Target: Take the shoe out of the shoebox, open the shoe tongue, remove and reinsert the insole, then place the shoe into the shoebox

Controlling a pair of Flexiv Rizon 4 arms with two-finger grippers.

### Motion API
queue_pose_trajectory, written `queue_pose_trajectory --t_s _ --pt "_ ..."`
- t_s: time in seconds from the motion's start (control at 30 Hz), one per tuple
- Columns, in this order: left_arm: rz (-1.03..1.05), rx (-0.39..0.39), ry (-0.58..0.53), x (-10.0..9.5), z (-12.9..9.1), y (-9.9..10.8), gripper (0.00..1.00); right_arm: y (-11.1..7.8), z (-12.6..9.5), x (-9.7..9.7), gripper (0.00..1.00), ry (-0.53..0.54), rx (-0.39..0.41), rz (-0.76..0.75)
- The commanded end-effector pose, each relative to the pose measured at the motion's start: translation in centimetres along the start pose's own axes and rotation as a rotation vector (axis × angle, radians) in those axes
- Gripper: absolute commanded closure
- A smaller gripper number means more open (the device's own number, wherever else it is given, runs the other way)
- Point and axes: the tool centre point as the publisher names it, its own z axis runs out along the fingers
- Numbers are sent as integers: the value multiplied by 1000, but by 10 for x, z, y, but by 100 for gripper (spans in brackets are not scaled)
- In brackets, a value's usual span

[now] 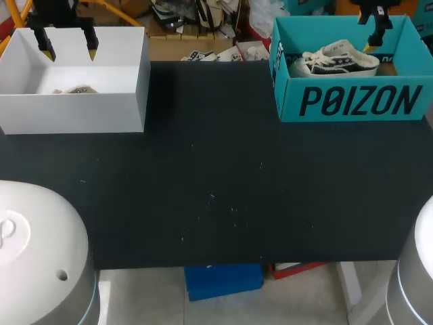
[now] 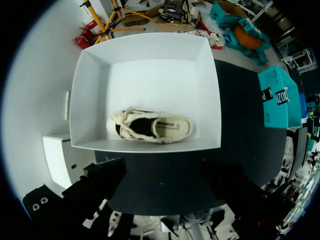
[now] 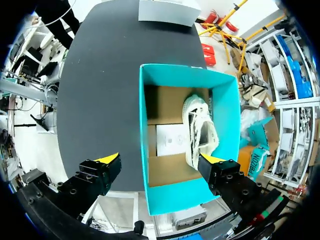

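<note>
Left claw [image 1: 68, 51] apart, above white box [image 1: 74, 112], shoe [image 2: 150, 127] inside | right claw [image 3: 159, 160] apart, above teal box [image 1: 352, 101], other shoe [image 1: 338, 61] inside | boxes well apart on surface [image 1: 216, 189]

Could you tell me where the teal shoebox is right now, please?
In the head view the teal shoebox stands at the far right corner of the table, a shoe inside, under the right end effector.
</note>
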Motion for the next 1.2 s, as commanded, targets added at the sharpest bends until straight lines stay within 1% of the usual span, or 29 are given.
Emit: queue_pose_trajectory --t_s 0.03,0.1,0.13,0.17,0.2,0.3,0.33,0.37,0.4,0.43,0.53,0.57,0.63,0.67,0.83,0.87,0.9,0.97,1.0,1.1,1.13,1.2 --pt "-1 -2 -2 0 -1 0 0 4 14 -17 0 10 1 5" --pt "-1 -2 -2 0 -1 0 0 5 20 -24 2 0 6 11" --pt "-1 -2 -2 0 -1 0 0 5 23 -28 13 -4 6 12" --pt "-1 -2 -2 0 -1 0 0 6 26 -31 6 -7 5 10" --pt "-1 -2 -2 0 -1 0 0 7 28 -35 4 -11 5 7" --pt "-1 -2 -2 0 -1 0 0 9 37 -46 11 -18 3 -2" --pt "-1 -2 -2 0 -1 0 0 10 41 -50 18 -16 0 -11" --pt "-1 -2 -2 0 -1 0 0 10 44 -53 13 -12 -4 -18" --pt "-1 -2 -2 0 -1 0 0 11 47 -56 15 -12 -5 -21" --pt "-1 -2 -2 0 -1 0 0 11 50 -58 24 -12 -5 -23" --pt "-1 -2 -2 0 -1 0 0 13 61 -66 40 -2 -6 -37" --pt "-1 -2 -2 0 -1 0 0 13 65 -68 42 4 -10 -42" --pt "-1 -2 -2 0 -1 0 0 13 74 -71 50 13 -13 -50" --pt "-1 -2 -2 0 -1 0 0 13 79 -72 52 19 -17 -54" --pt "-1 -2 -2 0 -1 0 0 10 101 -80 51 38 -23 -69" --pt "-1 -2 -2 0 -1 0 0 8 104 -81 50 39 -24 -70" --pt "-1 -2 -2 0 -1 0 0 6 108 -83 47 43 -24 -73" --pt "-1 -2 -2 0 -1 0 0 1 116 -86 45 53 -23 -77" --pt "-1 -2 -2 0 -1 0 0 -1 120 -87 44 57 -24 -77" --pt "-1 -2 -2 0 -1 0 0 -7 129 -93 46 62 -25 -73" --pt "-1 -2 -2 0 -1 0 0 -9 133 -94 43 63 -24 -72" --pt "-1 -2 -2 0 -1 0 0 -13 139 -98 42 66 -25 -70"
